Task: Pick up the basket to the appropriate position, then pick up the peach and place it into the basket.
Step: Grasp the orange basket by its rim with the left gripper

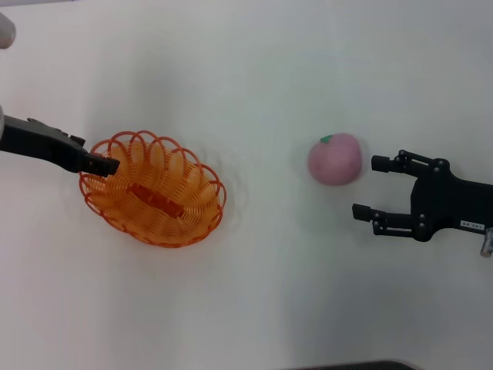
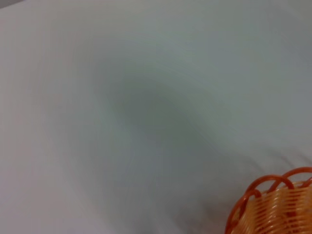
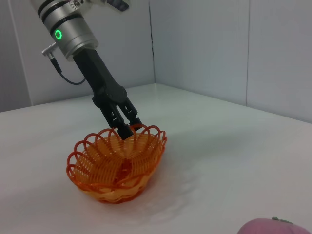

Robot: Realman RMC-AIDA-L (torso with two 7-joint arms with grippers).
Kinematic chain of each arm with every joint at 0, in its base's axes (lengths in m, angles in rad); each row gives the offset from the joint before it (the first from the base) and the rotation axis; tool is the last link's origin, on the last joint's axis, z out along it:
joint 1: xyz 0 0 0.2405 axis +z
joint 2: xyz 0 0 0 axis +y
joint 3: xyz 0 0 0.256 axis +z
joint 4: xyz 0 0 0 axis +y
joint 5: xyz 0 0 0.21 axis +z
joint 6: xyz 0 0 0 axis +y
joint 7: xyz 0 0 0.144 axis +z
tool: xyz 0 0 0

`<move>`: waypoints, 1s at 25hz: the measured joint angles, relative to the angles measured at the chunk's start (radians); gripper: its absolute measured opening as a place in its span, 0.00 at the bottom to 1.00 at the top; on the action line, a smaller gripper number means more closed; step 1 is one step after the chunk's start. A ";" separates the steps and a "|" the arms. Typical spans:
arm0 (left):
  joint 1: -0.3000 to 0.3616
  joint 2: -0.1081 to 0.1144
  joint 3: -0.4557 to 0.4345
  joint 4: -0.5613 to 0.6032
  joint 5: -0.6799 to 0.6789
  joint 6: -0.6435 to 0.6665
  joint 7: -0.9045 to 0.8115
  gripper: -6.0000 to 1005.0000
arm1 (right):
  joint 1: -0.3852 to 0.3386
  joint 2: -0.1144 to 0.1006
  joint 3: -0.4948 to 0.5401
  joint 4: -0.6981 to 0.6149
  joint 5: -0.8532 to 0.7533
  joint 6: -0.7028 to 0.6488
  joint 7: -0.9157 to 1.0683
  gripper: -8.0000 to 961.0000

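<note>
My left hand (image 1: 108, 164) is open at the scalloped rim of the shallow oval orange wire basket (image 1: 154, 198), which sits on the white counter (image 1: 254, 293), left of centre. The round pink peach (image 1: 335, 159) rests well apart, outside the basket, just beside my right hand (image 1: 368, 186), whose fingers are spread. The peach step seems not yet done.

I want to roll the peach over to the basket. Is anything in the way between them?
No. Between the basket and the peach there is only bare white table. The head view shows it best.
</note>
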 joint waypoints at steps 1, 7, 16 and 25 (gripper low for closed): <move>-0.002 0.000 0.003 -0.005 0.004 -0.003 0.000 0.79 | 0.000 0.000 0.000 0.000 0.000 0.000 0.000 0.92; -0.013 -0.002 0.036 -0.034 0.022 -0.030 0.000 0.79 | -0.001 0.000 0.000 0.000 0.000 0.003 0.000 0.92; -0.017 -0.009 0.040 -0.035 0.023 -0.043 0.000 0.76 | 0.001 0.000 -0.004 0.000 0.000 0.003 0.000 0.92; -0.017 -0.014 0.040 -0.033 0.042 -0.038 -0.009 0.69 | 0.000 0.000 0.003 0.000 0.000 0.003 0.000 0.92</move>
